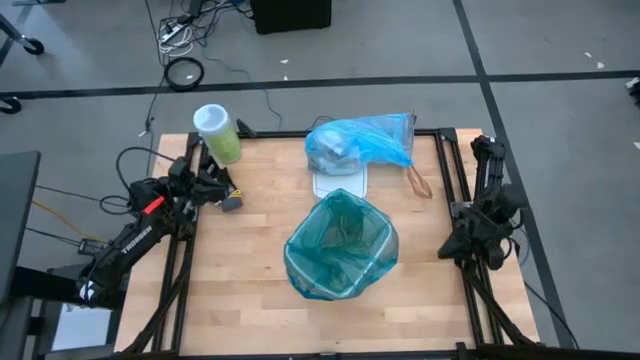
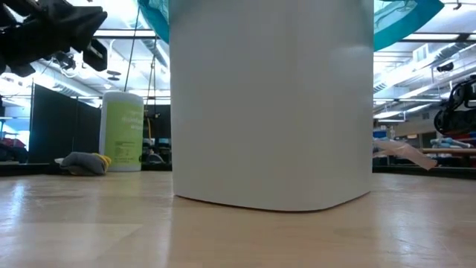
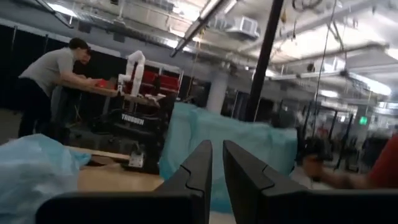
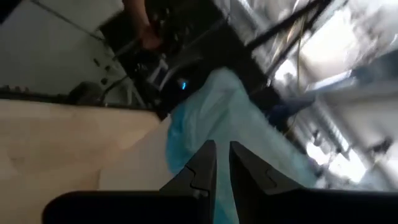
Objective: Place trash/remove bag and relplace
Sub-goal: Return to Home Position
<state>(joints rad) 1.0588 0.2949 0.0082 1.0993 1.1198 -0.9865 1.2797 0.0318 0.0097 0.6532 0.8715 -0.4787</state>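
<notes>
1. Bag [image 1: 365, 140], light sky-blue and translucent, lay bunched and bulging at the far edge of the worktop [image 1: 250, 290], out of the bin, a little right of centre.
2. Trash [image 1: 332, 152] showed through its thin plastic as a pale, greyish mass on the bag's left side; single scraps could not be told apart.
3. White sheet [image 1: 340, 183] lay flat on the wood, partly under the bag's near edge, between bag and bin.
4. Bin [image 2: 271, 104], white, stood upright near the middle of the worktop, on the near side of the bag and apart from it. A darker teal-green liner [image 1: 342, 245] sat inside it, with its edge folded over the rim.
5. Thin brown item [image 1: 418, 182] lay just beside the bag on its right; what it was could not be told.
6. Left claw [image 3: 216, 163] hung above the left part of the worktop, well clear of the bin and pointed towards it. Its fingers were narrow, almost together, and held nothing.
7. Right claw [image 4: 222, 165] was at the right edge of the worktop, on the folded right arm [image 1: 480, 225]. It had the same narrow slit between its fingers and was empty too.
8. Green canister [image 1: 218, 133] stood upright at the far left corner. A grey lump [image 2: 83, 162] with a yellow bit lay on the wood close by it.
9. Beyond the worktop, the left wrist view caught a person [image 3: 50, 78] leaning over a bench.
</notes>
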